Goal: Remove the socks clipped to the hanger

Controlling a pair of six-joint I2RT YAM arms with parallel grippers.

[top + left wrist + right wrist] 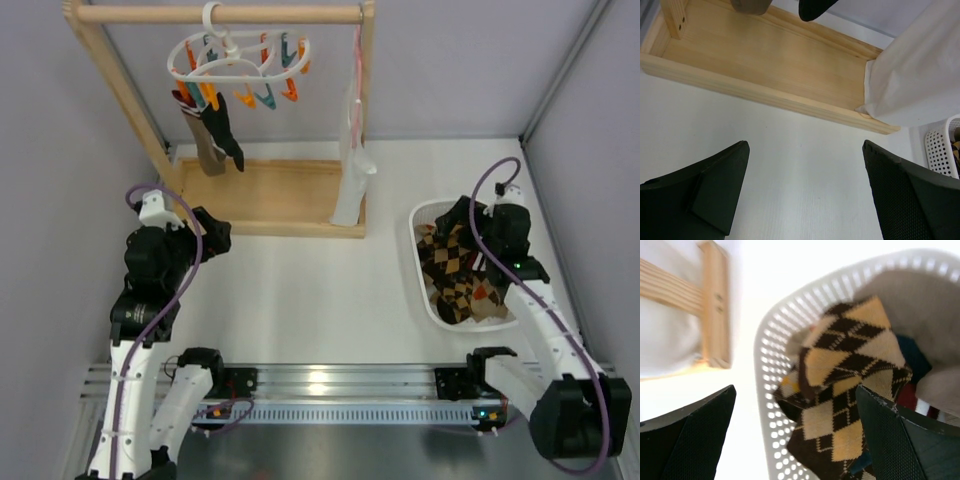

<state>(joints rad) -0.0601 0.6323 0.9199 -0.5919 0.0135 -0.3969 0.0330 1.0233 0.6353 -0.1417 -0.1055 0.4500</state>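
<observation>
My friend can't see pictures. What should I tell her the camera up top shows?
A white ring hanger with orange and teal clips hangs from a wooden rail frame, with dark socks clipped on its left side. At right, a basket holds diamond-checked socks, and the right gripper hovers over it. The left gripper sits near the frame's base.

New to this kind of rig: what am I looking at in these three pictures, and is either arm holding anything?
Two robot arms with two-finger grippers sit at a white table. One picture looks down from above; the other two come from a camera on each wrist. A wooden frame carries the hanger, with dark socks clipped on, and a white cloth. Checked socks lie in the basket below the right gripper. It and the left gripper are open, holding nothing.
</observation>
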